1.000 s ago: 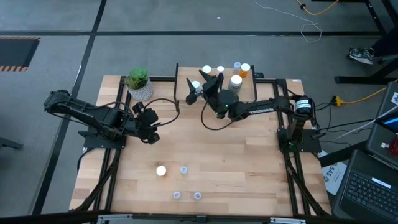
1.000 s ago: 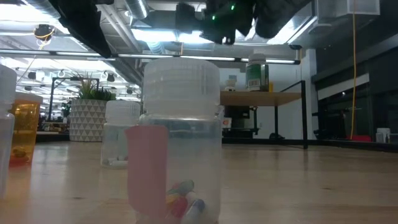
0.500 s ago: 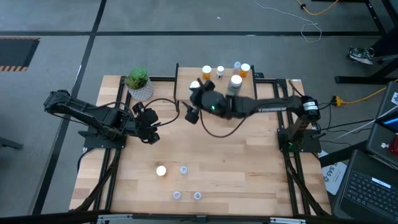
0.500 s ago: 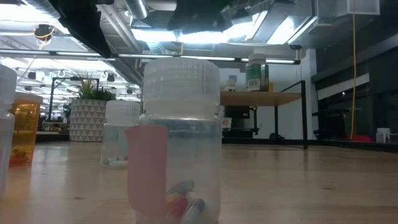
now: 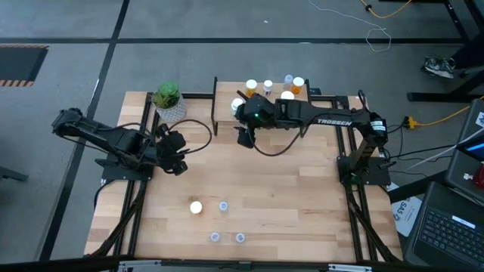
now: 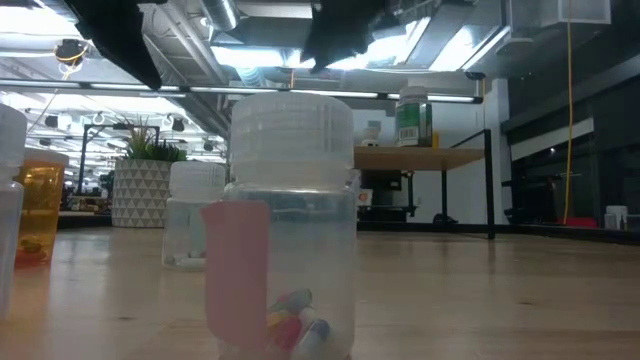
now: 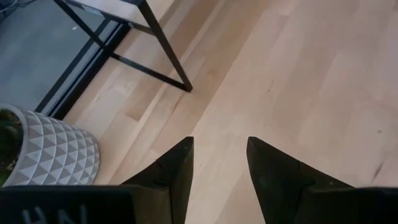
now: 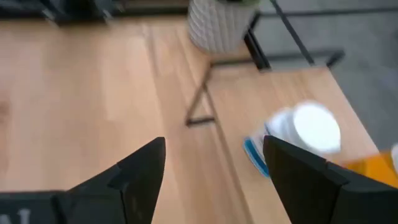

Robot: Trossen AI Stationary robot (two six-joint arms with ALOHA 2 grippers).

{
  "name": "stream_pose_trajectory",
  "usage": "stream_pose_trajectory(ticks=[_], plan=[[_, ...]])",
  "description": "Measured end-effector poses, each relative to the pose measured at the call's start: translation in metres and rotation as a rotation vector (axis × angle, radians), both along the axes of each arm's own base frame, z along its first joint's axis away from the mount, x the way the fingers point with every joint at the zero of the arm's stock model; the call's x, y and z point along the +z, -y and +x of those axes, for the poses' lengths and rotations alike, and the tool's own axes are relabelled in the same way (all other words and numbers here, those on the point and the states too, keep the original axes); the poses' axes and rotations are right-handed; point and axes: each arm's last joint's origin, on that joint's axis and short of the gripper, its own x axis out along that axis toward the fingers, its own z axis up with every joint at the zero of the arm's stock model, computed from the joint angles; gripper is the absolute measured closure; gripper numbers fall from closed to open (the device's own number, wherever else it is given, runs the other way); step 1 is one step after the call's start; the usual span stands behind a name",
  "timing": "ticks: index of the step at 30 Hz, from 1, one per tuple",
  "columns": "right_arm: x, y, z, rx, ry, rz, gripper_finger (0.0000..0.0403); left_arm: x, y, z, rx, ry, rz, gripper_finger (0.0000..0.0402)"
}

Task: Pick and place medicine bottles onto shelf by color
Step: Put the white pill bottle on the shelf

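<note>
Just let go: R gripper (image 5: 243,138) now pulled off the shelf (image 5: 225,94) toward table centre, fingers spread, nothing between, narrowing a bit vs a sec ago. White bottle (image 5: 237,103) left standing at shelf's L end, apart from the other bottles there. So one more placed; prob. next up: four small bottles (image 5: 196,207) at table front. L gripper (image 5: 178,157) parked near plant pot (image 5: 171,112), half spread, empty.

Two dark jointed arms, white lettering printed along the right arm (image 5: 333,121), black cables looped off both, tapered matte black fingers (image 7: 177,174)
</note>
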Motion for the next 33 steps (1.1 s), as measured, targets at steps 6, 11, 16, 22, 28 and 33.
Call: stream_pose_trajectory(ticks=[6, 11, 16, 22, 28, 33], plan=[[-0.017, 0.018, -0.003, -0.046, -0.042, 0.004, 0.0142, 0.003, 0.000, -0.004, -0.004, 0.026, -0.011, 0.0257], [-0.028, 0.027, 0.002, -0.018, -0.059, 0.029, 0.0178, 0.003, 0.000, -0.004, -0.003, 0.025, -0.011, 0.0257], [-0.050, 0.032, 0.015, 0.016, -0.093, 0.032, 0.0206, 0.003, 0.000, -0.004, -0.003, 0.028, -0.012, 0.0257], [-0.058, 0.040, 0.022, -0.004, -0.074, 0.017, 0.0218, 0.003, 0.000, -0.004, 0.009, 0.035, -0.023, 0.0257], [-0.057, 0.056, 0.018, -0.070, -0.074, -0.010, 0.0218, 0.003, 0.000, -0.004, 0.009, 0.034, -0.023, 0.0257], [-0.057, 0.072, 0.013, -0.110, -0.068, -0.011, 0.0218, 0.003, 0.000, -0.004, 0.009, 0.034, -0.023, 0.0257]])
